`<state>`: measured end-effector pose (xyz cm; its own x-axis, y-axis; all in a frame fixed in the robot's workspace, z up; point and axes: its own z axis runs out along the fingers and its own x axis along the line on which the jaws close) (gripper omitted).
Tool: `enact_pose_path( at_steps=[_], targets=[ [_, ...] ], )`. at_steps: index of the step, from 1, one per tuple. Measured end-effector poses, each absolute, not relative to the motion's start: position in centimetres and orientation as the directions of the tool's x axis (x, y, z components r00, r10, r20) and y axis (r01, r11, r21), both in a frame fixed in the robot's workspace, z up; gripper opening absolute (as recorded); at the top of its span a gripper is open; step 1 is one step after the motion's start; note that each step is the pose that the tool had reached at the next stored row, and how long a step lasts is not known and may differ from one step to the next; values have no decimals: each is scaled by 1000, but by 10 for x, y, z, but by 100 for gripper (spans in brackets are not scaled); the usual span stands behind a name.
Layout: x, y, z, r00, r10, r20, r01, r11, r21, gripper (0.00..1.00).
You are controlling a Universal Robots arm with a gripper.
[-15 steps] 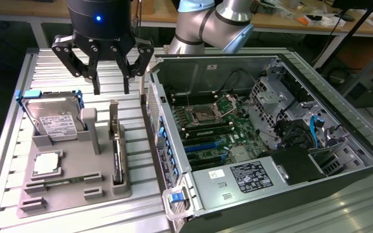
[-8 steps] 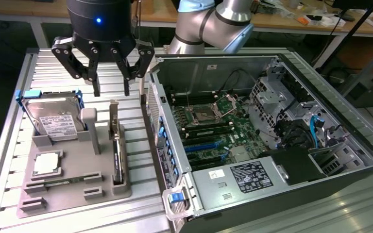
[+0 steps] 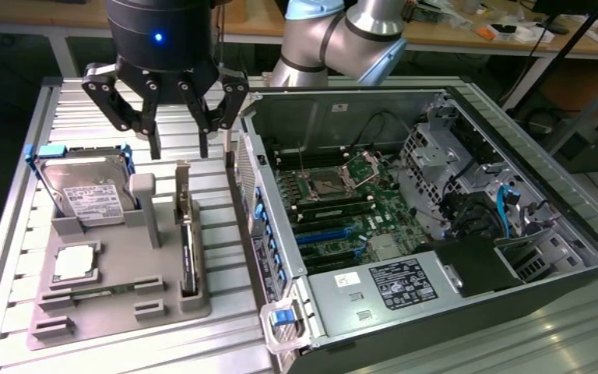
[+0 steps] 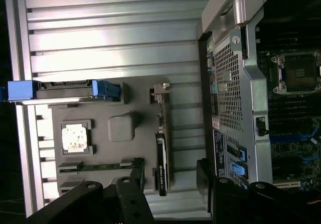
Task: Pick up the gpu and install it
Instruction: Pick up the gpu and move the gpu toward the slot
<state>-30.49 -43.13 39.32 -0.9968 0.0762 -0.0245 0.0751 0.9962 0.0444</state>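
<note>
The gpu (image 3: 186,234) stands on its edge in a slot of the grey holder (image 3: 122,312), a thin card with its silver bracket at the far end. In the wrist view the gpu (image 4: 161,133) runs as a narrow strip beside the computer case. My gripper (image 3: 181,148) hangs open just above the card's bracket end, one finger on each side and apart from it. In the wrist view the gripper (image 4: 169,184) straddles the card with both black fingers (image 4: 135,181) clear of it. Nothing is held.
The open computer case (image 3: 423,234) lies at the exterior view's right, its motherboard (image 3: 330,202) exposed; its wall (image 4: 235,83) is close to the card. The holder also carries a hard drive (image 3: 86,195), a CPU chip (image 3: 75,263) and a memory stick (image 4: 95,166).
</note>
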Motion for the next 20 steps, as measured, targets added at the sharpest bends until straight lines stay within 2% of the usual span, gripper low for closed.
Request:
enact_pose_path(
  at_steps=[20],
  targets=[
    [-305, -436, 393, -997, 76, -25, 75, 996, 44, 54]
  ],
)
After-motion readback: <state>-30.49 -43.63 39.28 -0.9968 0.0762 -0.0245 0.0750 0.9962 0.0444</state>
